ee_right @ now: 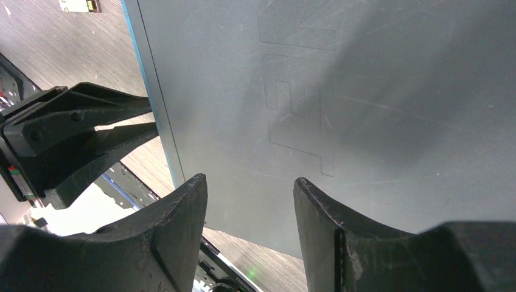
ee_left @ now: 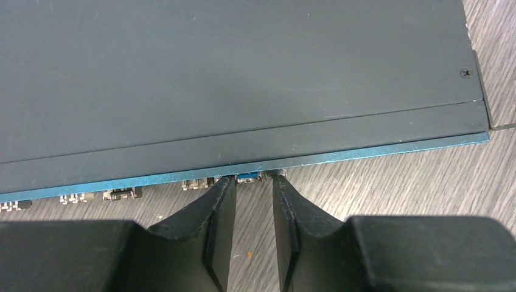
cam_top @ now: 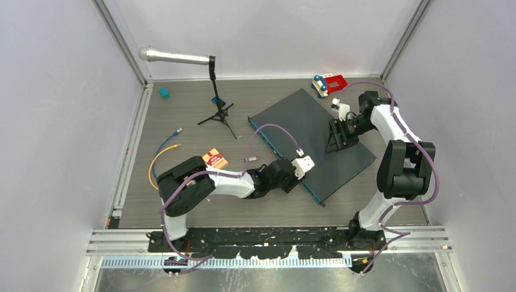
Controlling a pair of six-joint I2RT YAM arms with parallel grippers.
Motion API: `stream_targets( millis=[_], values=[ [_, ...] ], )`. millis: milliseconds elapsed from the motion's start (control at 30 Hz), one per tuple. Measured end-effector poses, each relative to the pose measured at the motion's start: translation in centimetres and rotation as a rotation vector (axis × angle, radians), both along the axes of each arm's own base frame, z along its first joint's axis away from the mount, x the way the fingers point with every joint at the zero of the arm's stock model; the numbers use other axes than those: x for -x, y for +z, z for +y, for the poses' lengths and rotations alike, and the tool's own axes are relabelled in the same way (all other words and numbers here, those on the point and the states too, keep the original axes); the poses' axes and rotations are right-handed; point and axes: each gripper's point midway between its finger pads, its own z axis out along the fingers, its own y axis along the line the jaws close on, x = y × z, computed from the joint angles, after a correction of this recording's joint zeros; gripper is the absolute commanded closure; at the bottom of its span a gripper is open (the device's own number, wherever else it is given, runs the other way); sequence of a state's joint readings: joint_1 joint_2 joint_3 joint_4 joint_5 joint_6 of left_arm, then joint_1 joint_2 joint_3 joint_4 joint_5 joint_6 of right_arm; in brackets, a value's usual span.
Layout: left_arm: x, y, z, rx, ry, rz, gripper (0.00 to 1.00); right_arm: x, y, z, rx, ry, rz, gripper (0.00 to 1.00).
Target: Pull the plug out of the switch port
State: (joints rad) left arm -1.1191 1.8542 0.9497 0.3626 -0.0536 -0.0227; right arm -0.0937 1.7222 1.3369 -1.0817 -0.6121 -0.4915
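Observation:
The switch (cam_top: 316,137) is a flat dark grey box lying askew mid-table, its blue front edge (ee_left: 152,178) lined with small ports. A small blue plug (ee_left: 248,177) sits in one port. My left gripper (ee_left: 252,179) is low at that edge (cam_top: 306,172), open, its tips on either side of the plug with a narrow gap on each side. My right gripper (ee_right: 249,185) is open over the switch's top panel (ee_right: 365,91) near the right side (cam_top: 336,137), with nothing between its fingers.
A microphone on a small tripod (cam_top: 216,100) stands at the back left. Blue and orange cables (cam_top: 164,149) and an orange card (cam_top: 214,158) lie left of the switch. A red toy (cam_top: 328,83) sits at the back, and a teal piece (cam_top: 163,92) at the far left.

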Motion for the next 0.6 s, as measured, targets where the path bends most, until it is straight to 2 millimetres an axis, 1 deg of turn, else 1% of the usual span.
stream_targets(
  millis=[100, 167, 233, 267, 300, 333, 600],
  values=[
    [-0.23, -0.01, 0.12, -0.006, 0.014, -0.005, 0.74, 0.01, 0.00, 0.00, 0.000, 0.000, 0.000, 0.41],
    [-0.38, -0.04, 0.18, -0.008, 0.024, -0.007, 0.78, 0.01, 0.00, 0.00, 0.000, 0.000, 0.000, 0.41],
    [-0.50, -0.03, 0.23, -0.008, 0.032, -0.008, 0.85, 0.02, 0.00, 0.00, 0.000, 0.000, 0.001, 0.41],
    [-0.52, -0.02, 0.23, -0.008, 0.035, -0.007, 0.90, 0.01, 0.01, 0.00, 0.000, 0.000, 0.000, 0.41],
    [-0.52, -0.02, 0.23, -0.007, 0.039, -0.003, 0.97, 0.01, 0.01, 0.00, 0.000, 0.000, 0.000, 0.41],
    [-0.51, -0.03, 0.24, -0.007, 0.042, 0.001, 1.00, 0.02, 0.00, 0.00, 0.000, 0.000, 0.001, 0.41],
    [-0.51, 0.01, 0.33, -0.023, 0.083, 0.047, 1.00, 0.08, 0.01, 0.01, 0.000, 0.000, 0.003, 0.41]
  ],
)
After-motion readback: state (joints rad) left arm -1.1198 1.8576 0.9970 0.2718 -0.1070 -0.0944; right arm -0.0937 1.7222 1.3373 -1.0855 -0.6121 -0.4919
